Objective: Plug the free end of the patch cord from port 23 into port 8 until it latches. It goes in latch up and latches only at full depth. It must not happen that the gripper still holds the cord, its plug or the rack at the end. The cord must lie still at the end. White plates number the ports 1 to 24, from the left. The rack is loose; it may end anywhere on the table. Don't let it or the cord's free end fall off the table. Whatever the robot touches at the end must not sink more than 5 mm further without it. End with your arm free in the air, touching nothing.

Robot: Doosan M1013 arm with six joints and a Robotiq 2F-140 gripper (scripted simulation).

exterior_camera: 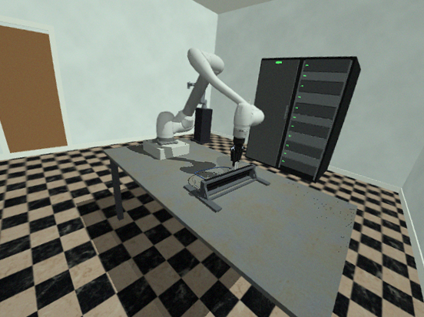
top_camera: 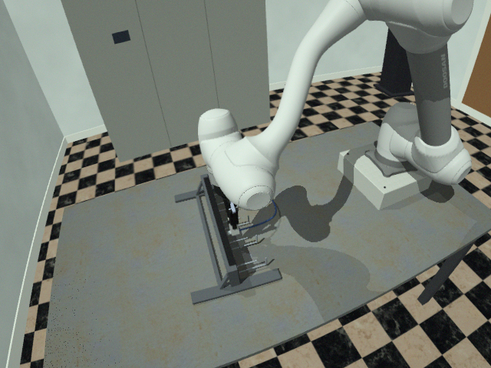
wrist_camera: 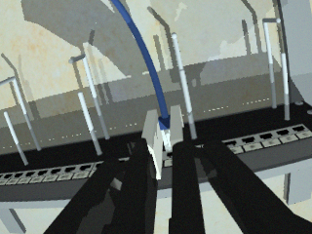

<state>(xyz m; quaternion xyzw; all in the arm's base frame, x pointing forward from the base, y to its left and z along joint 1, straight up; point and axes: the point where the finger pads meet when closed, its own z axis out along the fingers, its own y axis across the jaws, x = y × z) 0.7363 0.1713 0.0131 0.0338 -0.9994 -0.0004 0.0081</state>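
The loose grey rack (top_camera: 234,286) (exterior_camera: 209,203) stands near the middle of the table (top_camera: 119,277) (exterior_camera: 295,231). Its black patch panel (wrist_camera: 260,156) carries a row of ports. My gripper (wrist_camera: 166,122) (top_camera: 234,221) (exterior_camera: 235,163) points down at the panel and is shut on the pale plug (wrist_camera: 158,136) at the free end of the blue patch cord (wrist_camera: 131,26) (top_camera: 261,222) (exterior_camera: 203,171). The plug's tip is at the row of ports, about mid-panel. I cannot read the port numbers. The cord arches up and away behind the panel.
Thin cable posts (wrist_camera: 182,78) stick out behind the panel. The robot's base block (top_camera: 380,178) (exterior_camera: 165,149) sits at one table corner. A dark server cabinet (exterior_camera: 302,111) and a grey cabinet (top_camera: 166,59) stand on the floor beyond the table.
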